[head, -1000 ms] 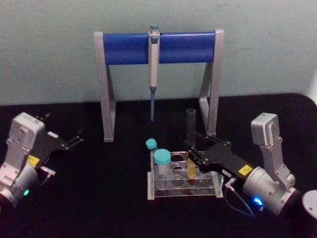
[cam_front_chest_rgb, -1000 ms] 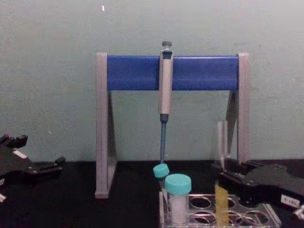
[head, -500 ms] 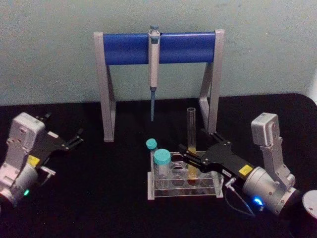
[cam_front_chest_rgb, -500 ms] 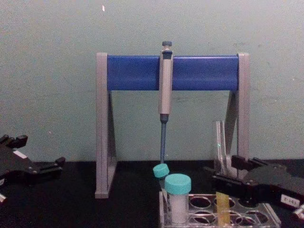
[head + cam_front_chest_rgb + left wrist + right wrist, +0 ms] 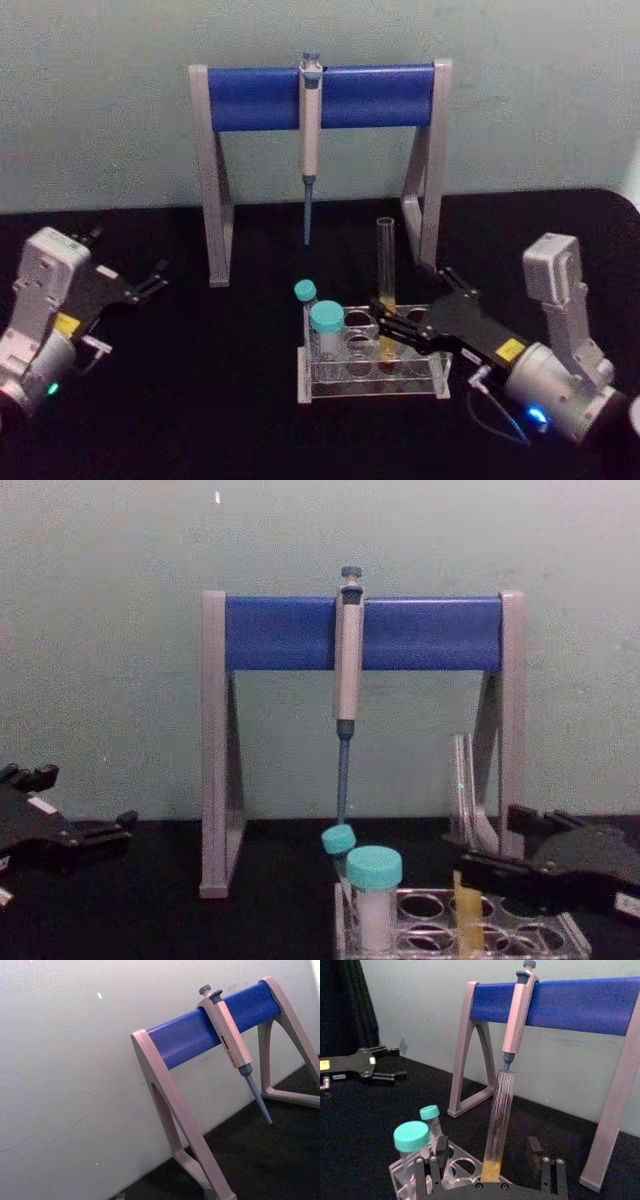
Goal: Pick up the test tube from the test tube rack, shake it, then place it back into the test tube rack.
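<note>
The test tube (image 5: 385,280) stands upright in the test tube rack (image 5: 345,385), yellow liquid at its bottom. It is a tall clear tube (image 5: 498,1120) without a cap. My right gripper (image 5: 392,330) is open just right of the rack, its fingers (image 5: 427,1172) on either side of the tube's lower end and apart from the glass. In the chest view the tube (image 5: 462,790) rises above the rack (image 5: 570,942) with the right gripper (image 5: 490,842) beside it. My left gripper (image 5: 150,280) rests open at the far left of the table.
A grey-and-blue pipette stand (image 5: 250,97) with a hanging pipette (image 5: 310,130) rises behind the rack. Two teal-capped tubes (image 5: 327,322) (image 5: 305,292) occupy the rack's left end. The black table (image 5: 230,390) lies between the left arm and the rack.
My right gripper set the tube upright into the rack, opened, and began to draw back to the right. The tube stays standing. The left arm has not moved.
</note>
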You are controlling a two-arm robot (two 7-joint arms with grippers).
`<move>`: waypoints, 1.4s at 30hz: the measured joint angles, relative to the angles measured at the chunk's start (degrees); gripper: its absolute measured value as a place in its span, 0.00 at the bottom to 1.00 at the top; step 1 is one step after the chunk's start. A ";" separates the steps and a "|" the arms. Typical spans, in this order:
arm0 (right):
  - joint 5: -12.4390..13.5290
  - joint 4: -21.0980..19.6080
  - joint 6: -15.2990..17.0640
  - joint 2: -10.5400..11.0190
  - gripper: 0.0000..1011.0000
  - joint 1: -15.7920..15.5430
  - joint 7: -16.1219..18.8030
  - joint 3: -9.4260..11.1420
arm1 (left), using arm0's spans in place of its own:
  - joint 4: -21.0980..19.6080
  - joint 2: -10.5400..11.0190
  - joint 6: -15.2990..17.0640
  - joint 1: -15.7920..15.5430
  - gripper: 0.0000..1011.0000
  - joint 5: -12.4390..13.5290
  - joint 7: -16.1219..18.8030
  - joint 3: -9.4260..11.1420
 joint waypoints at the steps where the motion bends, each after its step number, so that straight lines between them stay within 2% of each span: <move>1: 0.02 -0.58 -0.01 0.39 0.99 -0.45 0.07 0.15 | 0.00 0.00 0.00 0.00 1.00 0.00 0.00 0.00; 6: 0.16 -4.54 -0.51 2.95 0.99 -4.00 0.07 1.68 | 0.00 0.00 0.00 0.00 1.00 0.00 0.00 0.00; 9: 0.00 -6.98 -1.45 3.69 0.99 -6.83 -1.95 3.54 | 0.00 0.00 0.00 0.00 1.00 0.00 0.00 0.00; 10: -0.35 -7.93 -2.03 3.68 0.99 -8.18 -3.50 4.77 | 0.00 0.00 0.00 0.00 1.00 0.00 0.00 0.00; 12: -1.16 -8.92 -2.81 3.08 0.99 -9.98 -6.28 6.65 | 0.00 0.00 0.00 0.00 1.00 0.00 0.00 0.00; 13: -1.16 -8.92 -2.81 3.08 0.99 -9.98 -6.28 6.65 | 0.00 0.00 0.00 0.00 1.00 0.00 0.00 0.00; 17: -4.39 -8.93 -3.63 0.89 0.99 -11.70 -12.82 9.18 | 0.00 0.00 0.00 0.00 1.00 0.00 0.00 0.00; 22: -7.89 -6.69 -3.40 -1.36 0.99 -11.63 -17.34 10.14 | 0.00 0.00 0.00 0.00 1.00 0.00 0.00 0.00; 29: -9.30 -3.30 -1.59 -2.98 0.99 -10.61 -18.17 10.21 | 0.00 0.00 0.00 0.00 1.00 0.00 0.00 0.00; 35: -9.81 -0.09 0.46 -4.03 0.99 -9.79 -16.88 10.08 | 0.00 0.00 0.00 0.00 1.00 0.00 0.00 0.00; 42: -10.20 1.66 0.66 -4.76 0.99 -9.28 -15.00 9.95 | 0.00 0.00 0.00 0.00 1.00 0.00 0.00 0.00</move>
